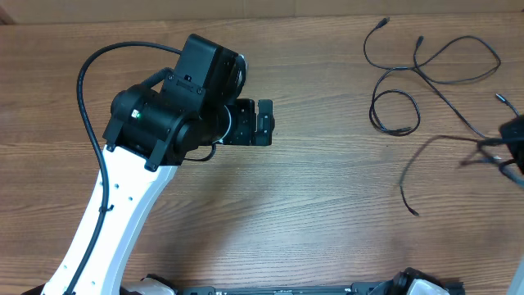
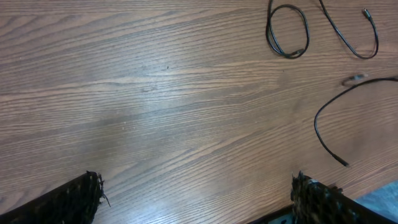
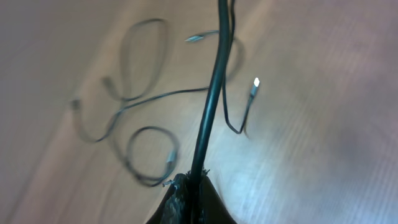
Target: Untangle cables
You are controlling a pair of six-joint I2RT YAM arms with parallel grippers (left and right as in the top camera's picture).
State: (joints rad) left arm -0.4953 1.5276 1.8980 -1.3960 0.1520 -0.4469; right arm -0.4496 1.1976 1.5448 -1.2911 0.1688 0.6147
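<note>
Overhead: cables (image 1: 372, 111) apart from L arm (image 1: 164, 115)

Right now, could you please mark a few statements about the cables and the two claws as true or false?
1. The left claw is open and holds nothing. True.
2. The right claw is open and empty. False: it is shut on a black cable.
3. The other cables lie directly under the left claw. False: they lie on the right part of the table, well away from it, and only bare wood shows below that claw.
4. One cable curls into a small loop on the table. True.
</note>
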